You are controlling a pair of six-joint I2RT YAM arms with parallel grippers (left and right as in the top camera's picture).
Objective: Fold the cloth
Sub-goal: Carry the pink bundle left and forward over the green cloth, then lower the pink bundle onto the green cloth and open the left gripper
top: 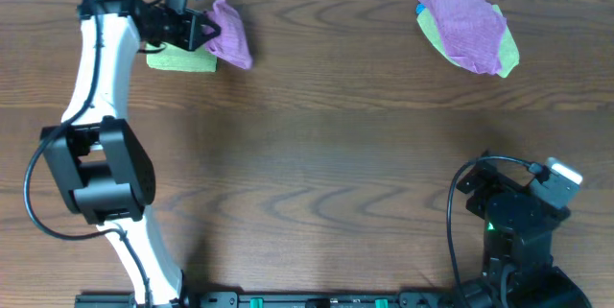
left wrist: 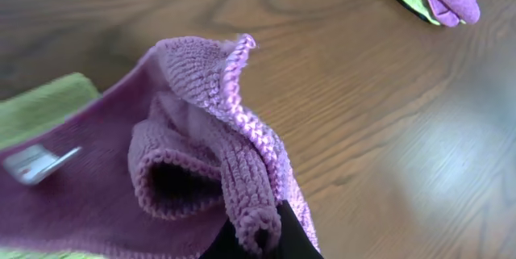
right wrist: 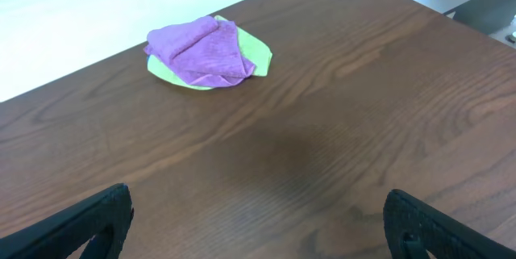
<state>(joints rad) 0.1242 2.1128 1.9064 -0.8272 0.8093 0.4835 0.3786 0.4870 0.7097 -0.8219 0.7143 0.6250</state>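
The big brown table (top: 317,154) fills the whole view. The left arm (top: 91,68) reaches out to the far left corner. The right arm (top: 513,222) sits tucked in at the near right, well away from any cloth.

At the far right lies a pile of cloths (top: 467,28), a purple one on top of green and blue ones. That pile is not the job.

The cloth (top: 230,37) to fold is the purple-pink one at the far left. It is bunched up in a lump, not flat. It hangs from the raised left gripper, over a light green cloth (top: 180,59) and the bare table just to the right.

The left gripper (top: 206,30) is closed tight on a rolled-up bit of the cloth's edge. The left wrist view shows the fabric pinched and puffing up in loops. The right gripper (right wrist: 258,225) is wide open and holds nothing.

A small white tag (left wrist: 36,163) sits on the cloth, on the left side in the wrist view.

I think the job is only at its start: the cloth is grabbed, but no fold is made yet. Next, the cloth likely needs to be laid down on the green one at the far left and let go. The right arm may have to come over and hold a second corner, since one pinch leaves the cloth crumpled.
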